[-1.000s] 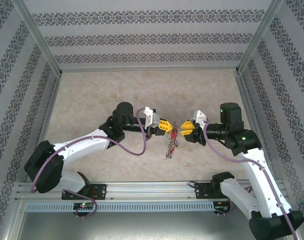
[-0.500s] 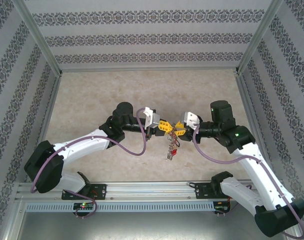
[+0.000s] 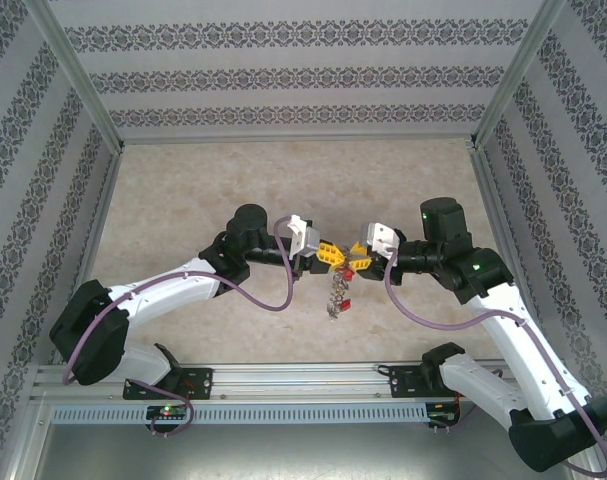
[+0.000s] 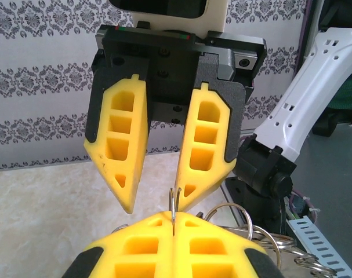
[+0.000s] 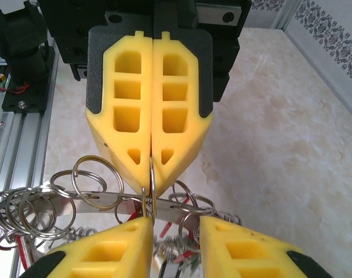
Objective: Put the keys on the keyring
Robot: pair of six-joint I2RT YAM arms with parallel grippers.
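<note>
Above the tabletop (image 3: 183, 190), one loop of the keyring (image 5: 106, 201) was pinched in the closed left gripper (image 5: 151, 167). The right gripper (image 4: 158, 200) was held apart, facing it

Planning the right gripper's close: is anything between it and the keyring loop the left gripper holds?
Nothing visible does. The left gripper is shut on a loop of the keyring, and the loop stands between the right gripper's open fingers, close beside one.
</note>
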